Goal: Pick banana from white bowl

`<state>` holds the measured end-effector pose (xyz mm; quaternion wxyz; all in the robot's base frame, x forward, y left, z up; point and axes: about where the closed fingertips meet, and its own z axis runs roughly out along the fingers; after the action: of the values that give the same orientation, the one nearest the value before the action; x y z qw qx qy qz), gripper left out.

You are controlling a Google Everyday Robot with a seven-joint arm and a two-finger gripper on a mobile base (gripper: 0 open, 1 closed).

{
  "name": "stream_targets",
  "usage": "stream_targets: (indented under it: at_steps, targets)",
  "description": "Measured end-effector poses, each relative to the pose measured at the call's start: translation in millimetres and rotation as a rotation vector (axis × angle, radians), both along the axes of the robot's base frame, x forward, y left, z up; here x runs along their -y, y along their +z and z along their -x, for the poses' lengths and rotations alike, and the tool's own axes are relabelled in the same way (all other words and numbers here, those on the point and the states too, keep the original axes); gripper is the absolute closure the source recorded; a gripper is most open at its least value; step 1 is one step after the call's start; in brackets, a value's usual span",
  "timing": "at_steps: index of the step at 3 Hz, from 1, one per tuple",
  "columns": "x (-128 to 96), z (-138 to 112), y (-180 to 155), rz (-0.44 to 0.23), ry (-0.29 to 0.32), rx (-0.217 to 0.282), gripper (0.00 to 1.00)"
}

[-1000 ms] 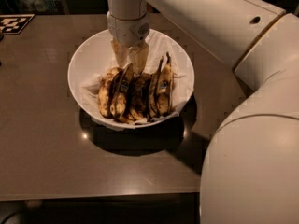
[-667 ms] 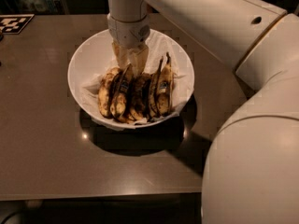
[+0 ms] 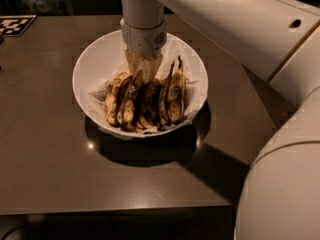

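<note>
Pale tool [image 3: 143, 66], its grip impossible to tell, hangs at the far side of the deep glossy white bowl [image 3: 95, 64] on the dark desk [image 3: 45, 159]. Short brown bananas [image 3: 149, 104] crowd the long stickered yellow banana [image 3: 175, 96].

Claw [image 3: 143, 68] low in white bowl [image 3: 94, 64] w/ bananas [image 3: 150, 104], rear side.

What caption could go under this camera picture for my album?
A robot hand hangs inside a white bowl, just above the spotty brown bananas, on a dark table.
</note>
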<state>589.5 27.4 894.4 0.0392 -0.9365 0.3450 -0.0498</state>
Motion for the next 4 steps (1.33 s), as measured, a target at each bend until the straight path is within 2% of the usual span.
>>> stream_targets:
  at_steps: [1,2,3,4]
  targets:
    - [0.0,0.0,0.0,0.0,0.0,0.0,1.0]
    - [7.3,6.7,15.3,-0.071,-0.054,0.029,1.0]
    - [22.4,23.7,46.3,-0.189,-0.136,0.09,1.0]
    - [33.3,35.5,66.1,-0.273,-0.18,0.124,1.0]
